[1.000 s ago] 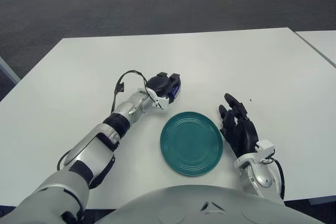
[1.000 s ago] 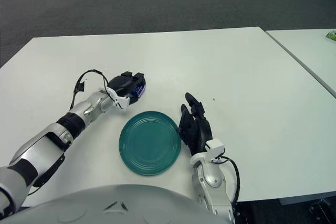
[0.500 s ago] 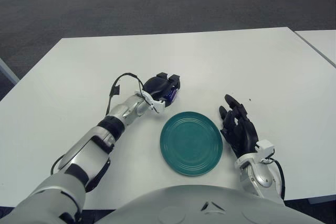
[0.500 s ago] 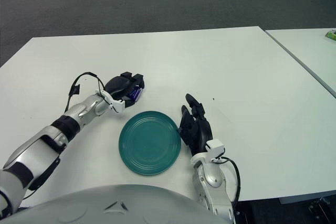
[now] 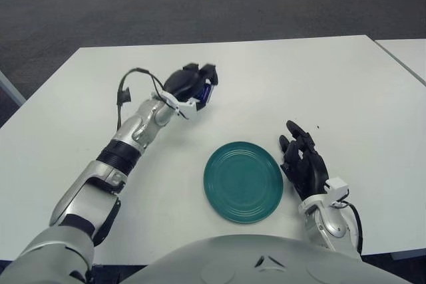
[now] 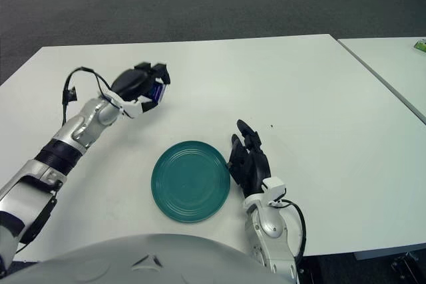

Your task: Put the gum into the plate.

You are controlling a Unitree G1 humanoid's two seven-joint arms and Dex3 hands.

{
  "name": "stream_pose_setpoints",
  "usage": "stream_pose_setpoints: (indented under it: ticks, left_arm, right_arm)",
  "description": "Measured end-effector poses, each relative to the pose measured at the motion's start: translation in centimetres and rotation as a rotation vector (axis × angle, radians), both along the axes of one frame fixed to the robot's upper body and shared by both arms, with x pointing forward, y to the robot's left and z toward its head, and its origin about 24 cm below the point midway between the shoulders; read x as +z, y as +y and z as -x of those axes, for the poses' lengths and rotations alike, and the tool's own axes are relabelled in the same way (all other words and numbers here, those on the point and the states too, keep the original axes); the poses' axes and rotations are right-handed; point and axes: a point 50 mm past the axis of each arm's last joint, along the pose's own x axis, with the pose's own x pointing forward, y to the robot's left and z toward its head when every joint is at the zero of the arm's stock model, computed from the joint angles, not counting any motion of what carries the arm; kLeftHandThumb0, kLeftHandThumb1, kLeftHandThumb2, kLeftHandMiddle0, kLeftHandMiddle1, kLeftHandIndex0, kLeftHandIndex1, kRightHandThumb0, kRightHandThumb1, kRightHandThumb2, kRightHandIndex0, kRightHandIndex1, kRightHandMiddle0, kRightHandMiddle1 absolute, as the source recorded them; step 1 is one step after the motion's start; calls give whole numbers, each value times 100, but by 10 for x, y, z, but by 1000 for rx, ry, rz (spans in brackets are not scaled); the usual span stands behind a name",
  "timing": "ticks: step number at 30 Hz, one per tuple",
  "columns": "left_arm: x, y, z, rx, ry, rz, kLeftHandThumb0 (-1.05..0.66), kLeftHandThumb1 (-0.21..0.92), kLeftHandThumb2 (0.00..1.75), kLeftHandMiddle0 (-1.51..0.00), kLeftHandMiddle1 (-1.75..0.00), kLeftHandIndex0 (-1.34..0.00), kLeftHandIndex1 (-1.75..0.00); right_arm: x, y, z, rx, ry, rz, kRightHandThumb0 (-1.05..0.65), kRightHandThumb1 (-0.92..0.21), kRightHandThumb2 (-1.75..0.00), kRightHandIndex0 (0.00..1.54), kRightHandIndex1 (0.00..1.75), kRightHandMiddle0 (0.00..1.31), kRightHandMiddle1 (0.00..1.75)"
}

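Gum [image 5: 207, 91], blue, sits pinched in the left hand [image 5: 190, 86] beyond the green plate [image 5: 243, 181]; right hand [image 5: 304, 164] rests beside the plate, fingers relaxed

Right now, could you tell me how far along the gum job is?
The pick looks done: the left hand is closed on the blue gum, raised over the table behind and left of the plate. The green plate holds nothing, so the carry and drop remain. The right hand rests beside the plate.
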Motion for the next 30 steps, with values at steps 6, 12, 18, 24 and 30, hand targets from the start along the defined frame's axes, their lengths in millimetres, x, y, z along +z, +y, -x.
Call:
stream_pose_setpoints:
  ticks: [6,12,18,24,30]
  left_arm:
    - [20,-16,26,-82,8,102,0,22,142,-71,-167,-46,-175]
    - [26,-29,57,-188,81,195,0,14,153,-73,-173,-53,-175]
    - [29,-36,72,-264,74,189,0,8,159,-76,-175,-59,-172]
    - [27,-48,94,-366,132,182,0,3,164,-80,-175,-61,-174]
    - [25,-61,118,-463,202,136,0,-2,170,-84,-175,-67,-173]
  right_arm:
    - [0,0,0,-4,-1,0,-85,-92,-90,24,1,0,50]
    - [-1,-1,0,-5,3,3,-82,-92,-90,24,1,0,52]
    - [-1,-1,0,-1,3,-3,-84,-92,-89,25,1,0,55]
    - [-1,-1,0,-1,4,6,-86,-92,-89,23,0,0,59]
    - [-2,-2,0,11,14,15,-83,-92,-93,20,0,0,53]
